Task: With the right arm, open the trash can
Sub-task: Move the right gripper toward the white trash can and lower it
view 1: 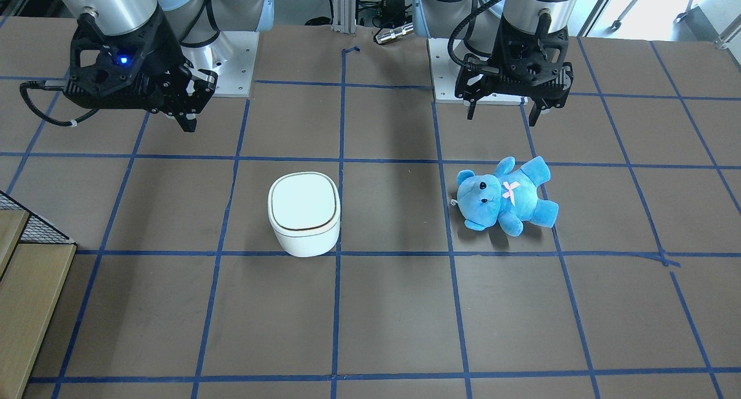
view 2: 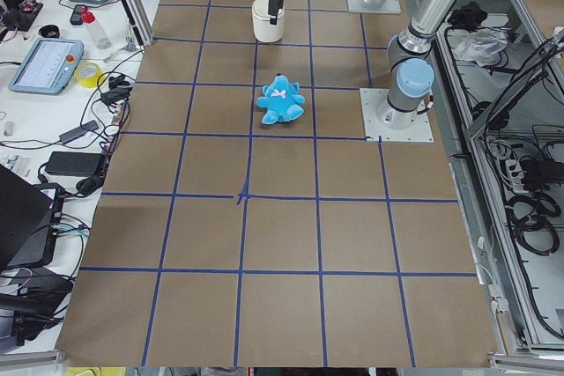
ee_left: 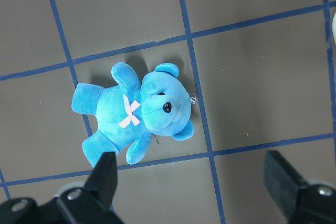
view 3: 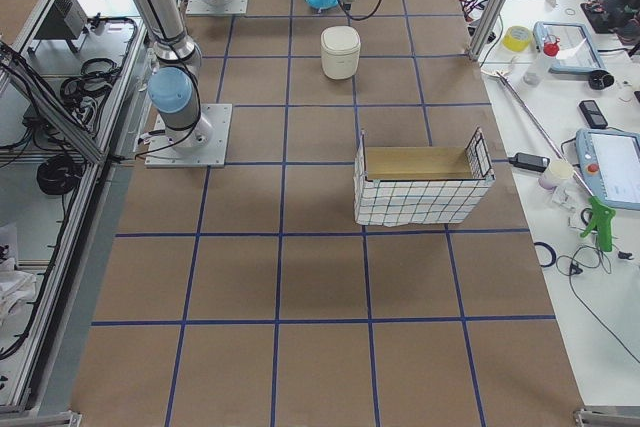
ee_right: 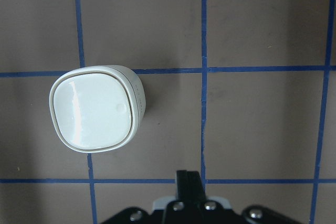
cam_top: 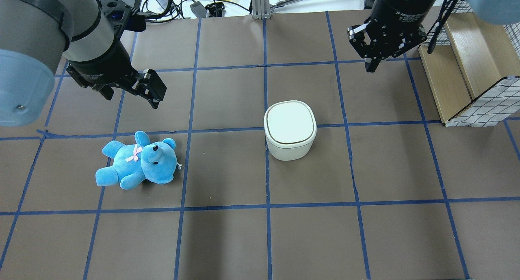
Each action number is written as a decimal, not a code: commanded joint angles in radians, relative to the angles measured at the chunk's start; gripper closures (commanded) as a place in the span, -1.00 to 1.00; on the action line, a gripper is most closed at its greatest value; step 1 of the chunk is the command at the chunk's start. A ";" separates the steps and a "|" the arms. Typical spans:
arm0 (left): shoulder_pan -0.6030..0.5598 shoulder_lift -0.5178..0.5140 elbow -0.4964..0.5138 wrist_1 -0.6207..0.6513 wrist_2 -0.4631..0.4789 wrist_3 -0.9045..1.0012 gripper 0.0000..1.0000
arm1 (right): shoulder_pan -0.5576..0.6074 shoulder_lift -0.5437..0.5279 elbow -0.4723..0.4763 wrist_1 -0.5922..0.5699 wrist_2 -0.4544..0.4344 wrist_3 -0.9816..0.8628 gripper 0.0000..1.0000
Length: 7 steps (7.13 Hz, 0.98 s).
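We are finding the small white plastic trash can (cam_top: 290, 129), rounded-square with no long axis to speak of, standing upright with its lid down near the middle of the brown table (cam_top: 227, 239). It is sitting below the right gripper (cam_top: 370, 65) and off to its left, well apart. That black pincer on the silver-grey right arm (view 1: 110, 5) is clenched on nothing. The left gripper (view 1: 502, 114), spread wide, is hanging farther from the can, above the blue plush bear (cam_top: 138, 166). We are counting one can, one bear, two arms.

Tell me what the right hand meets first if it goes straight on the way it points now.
Probably the bare table, not the trash can: the right hand points down beside it, though depth is unclear.
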 commanded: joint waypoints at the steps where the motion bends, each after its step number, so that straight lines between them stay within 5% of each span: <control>1: 0.000 0.000 0.000 0.000 0.000 0.000 -1.00 | 0.009 0.012 0.007 -0.020 0.014 0.038 1.00; 7: 0.000 0.000 0.000 0.000 0.000 0.000 -1.00 | 0.090 0.098 0.066 -0.121 0.030 0.048 1.00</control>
